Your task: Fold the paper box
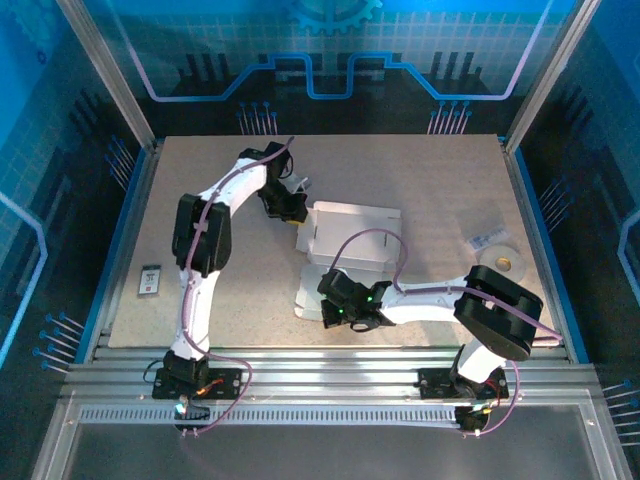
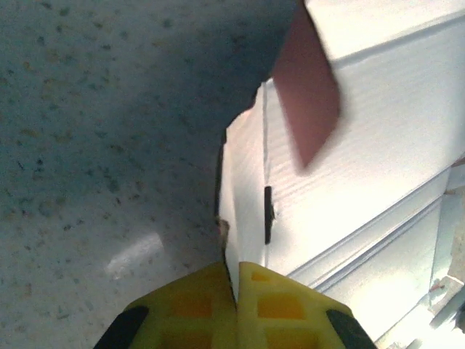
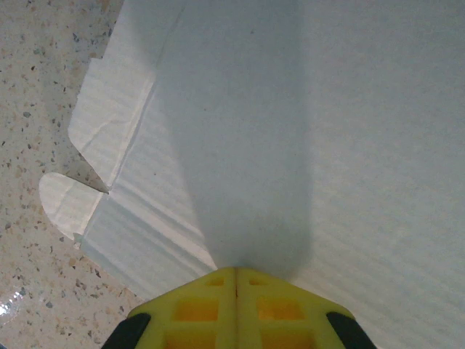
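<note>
Your paper box (image 1: 352,232) is barely folded, one flap up. Left pincer (image 2: 236,270) pinches its edge; right pincer (image 3: 235,275) is closed

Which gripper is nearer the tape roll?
Right. The right gripper is at the near edge of the box, left of the tape roll; the left gripper is farther, at the far-left corner.

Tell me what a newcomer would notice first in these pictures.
The pale whitish flat flapped cardboard paper box lies mid-table. Yellow left jaws pinch its far-left edge, where a pink cable shows; yellow right jaws are shut on its near edge. A small white tape roll sits at the right.
</note>
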Motion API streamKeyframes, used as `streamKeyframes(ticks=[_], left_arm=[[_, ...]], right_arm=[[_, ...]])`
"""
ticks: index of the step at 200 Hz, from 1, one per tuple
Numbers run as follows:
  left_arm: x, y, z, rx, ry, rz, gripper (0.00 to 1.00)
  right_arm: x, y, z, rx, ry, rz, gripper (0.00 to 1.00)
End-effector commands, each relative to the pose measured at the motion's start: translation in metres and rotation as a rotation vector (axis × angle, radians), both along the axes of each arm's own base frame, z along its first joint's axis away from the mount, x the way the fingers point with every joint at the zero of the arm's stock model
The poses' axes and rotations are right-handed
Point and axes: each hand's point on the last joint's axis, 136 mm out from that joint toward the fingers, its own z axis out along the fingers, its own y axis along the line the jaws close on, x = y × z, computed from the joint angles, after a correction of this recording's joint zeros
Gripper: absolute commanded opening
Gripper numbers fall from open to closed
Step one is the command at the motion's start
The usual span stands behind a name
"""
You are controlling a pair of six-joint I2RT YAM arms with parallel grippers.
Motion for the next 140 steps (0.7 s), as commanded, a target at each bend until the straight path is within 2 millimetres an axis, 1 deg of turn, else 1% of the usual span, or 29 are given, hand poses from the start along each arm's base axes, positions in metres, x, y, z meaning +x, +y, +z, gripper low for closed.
streamKeyframes(ticks=[1,20,55,67,87,108,115,121,140], left_arm=[[0.005,-0.020,0.038,-0.051,-0.208,-0.021,0.03],[-0.003,-0.021,0.040,-0.057,-0.260,-0.006,0.03],[-0.019,-0.022,0.035,-0.027,-0.349,-0.003,0.03],[-0.024,-0.023,0.036,-0.023,-0.381,0.001,0.03],[-0.034,-0.024,0.031,-0.025,-0.411,0.012,0.03],[-0.043,-0.024,0.029,-0.034,-0.441,0.031,0.03],[-0.047,-0.025,0.028,-0.038,-0.448,0.033,0.03],[-0.048,-0.026,0.031,-0.041,-0.464,0.037,0.03],[-0.060,-0.030,0.028,-0.042,-0.481,0.039,0.03]], right_arm=[[-0.013,-0.029,-0.027,-0.136,0.055,-0.029,0.00],[-0.011,-0.027,-0.023,-0.119,0.051,-0.029,0.00],[-0.008,-0.023,-0.019,-0.091,0.049,-0.030,0.00],[-0.007,-0.022,-0.019,-0.086,0.051,-0.032,0.00],[-0.007,-0.021,-0.019,-0.078,0.055,-0.035,0.00],[-0.008,-0.022,-0.022,-0.081,0.061,-0.036,0.00],[-0.008,-0.021,-0.022,-0.080,0.063,-0.035,0.00],[-0.008,-0.022,-0.023,-0.081,0.063,-0.035,0.00],[-0.008,-0.021,-0.023,-0.079,0.066,-0.035,0.00]])
